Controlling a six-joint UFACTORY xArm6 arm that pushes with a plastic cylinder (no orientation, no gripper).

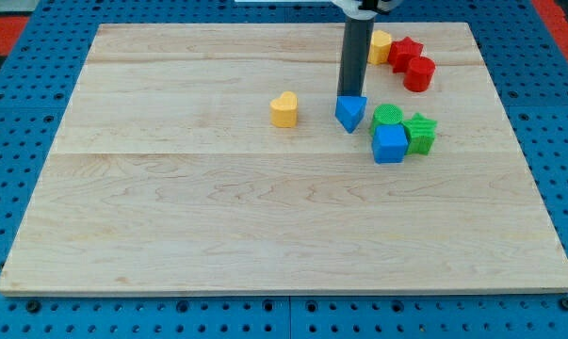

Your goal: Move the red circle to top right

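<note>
The red circle (419,73) lies near the view's top right, touching a red star (405,51) just above it. A yellow block (381,45) sits to the left of the red star. My tip (349,95) stands at the top edge of a blue triangle (350,112), left of and a little below the red circle. The rod rises straight up from there to the view's top.
A yellow heart (284,109) lies left of the blue triangle. A green circle (387,117), a blue cube (390,144) and a green star (420,133) cluster below the red circle. The wooden board (170,217) rests on a blue pegboard.
</note>
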